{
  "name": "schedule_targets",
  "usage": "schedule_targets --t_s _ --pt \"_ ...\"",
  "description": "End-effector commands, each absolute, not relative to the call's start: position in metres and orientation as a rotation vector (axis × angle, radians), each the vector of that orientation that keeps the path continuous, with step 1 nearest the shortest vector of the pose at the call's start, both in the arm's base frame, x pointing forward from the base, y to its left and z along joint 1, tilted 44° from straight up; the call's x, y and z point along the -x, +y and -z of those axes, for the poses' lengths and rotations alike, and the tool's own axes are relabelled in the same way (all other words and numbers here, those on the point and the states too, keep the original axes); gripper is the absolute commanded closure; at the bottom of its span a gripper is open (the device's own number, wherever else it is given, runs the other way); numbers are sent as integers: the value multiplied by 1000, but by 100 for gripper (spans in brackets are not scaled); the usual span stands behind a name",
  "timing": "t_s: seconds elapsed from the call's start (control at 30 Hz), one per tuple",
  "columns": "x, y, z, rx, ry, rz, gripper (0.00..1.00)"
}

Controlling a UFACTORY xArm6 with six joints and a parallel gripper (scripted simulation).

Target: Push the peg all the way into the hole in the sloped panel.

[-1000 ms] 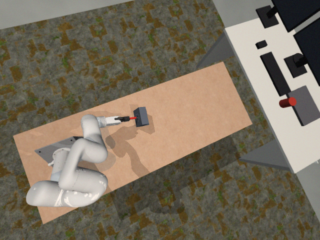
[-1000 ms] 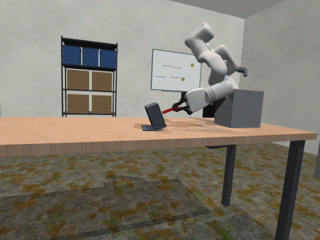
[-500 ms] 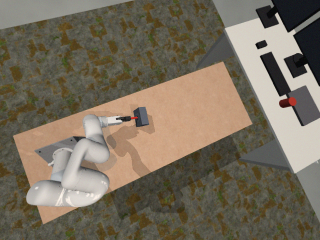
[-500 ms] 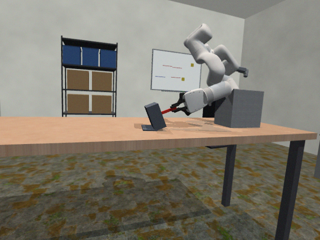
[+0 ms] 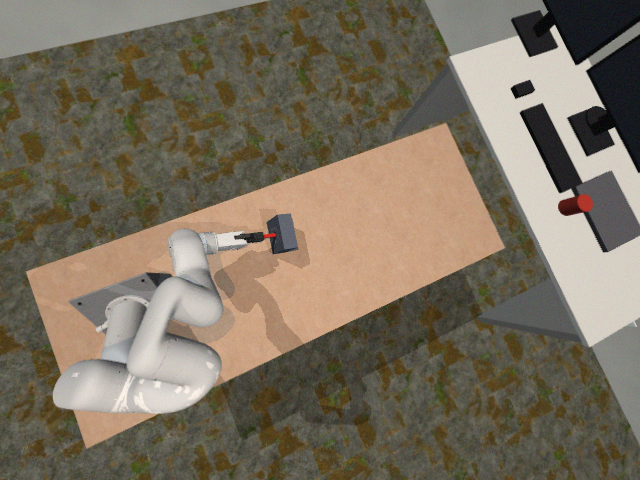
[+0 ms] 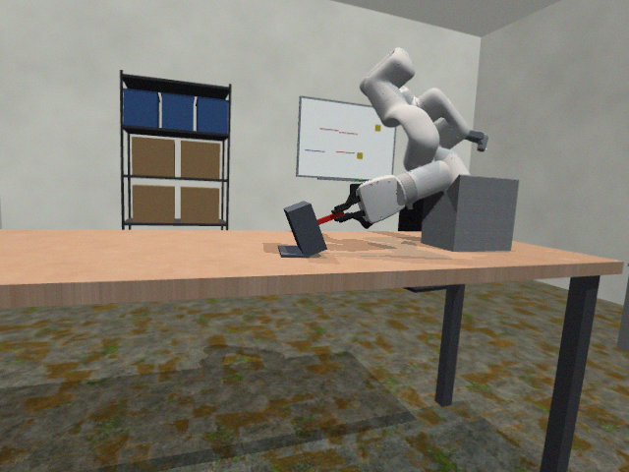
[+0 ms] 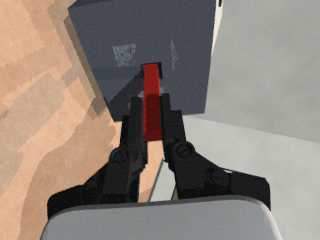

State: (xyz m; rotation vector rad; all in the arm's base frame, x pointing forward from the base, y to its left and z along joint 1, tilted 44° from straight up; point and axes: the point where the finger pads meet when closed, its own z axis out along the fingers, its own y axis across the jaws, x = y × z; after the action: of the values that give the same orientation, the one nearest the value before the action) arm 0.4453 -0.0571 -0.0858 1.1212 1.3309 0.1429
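Observation:
The dark grey sloped panel stands near the middle of the wooden table; it also shows in the side view and fills the upper part of the wrist view. The red peg is thin and lies along the gripper's axis, its far end in the panel's hole. My gripper is shut on the peg's rear part, close to the panel's face. In the side view the peg slopes down into the panel from the gripper. In the wrist view the peg sits between the black fingers.
A grey box stands on the table by the arm's base. A white desk with dark items and a red cylinder stands beyond the table's far end. A shelf and a whiteboard are by the wall.

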Motion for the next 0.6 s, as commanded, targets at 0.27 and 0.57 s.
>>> schedule_targets --t_s 0.27,0.57 --pt "-453 -61 86 -1120 1329 -146 100" --pt "-457 -63 87 -1120 1329 -146 100"
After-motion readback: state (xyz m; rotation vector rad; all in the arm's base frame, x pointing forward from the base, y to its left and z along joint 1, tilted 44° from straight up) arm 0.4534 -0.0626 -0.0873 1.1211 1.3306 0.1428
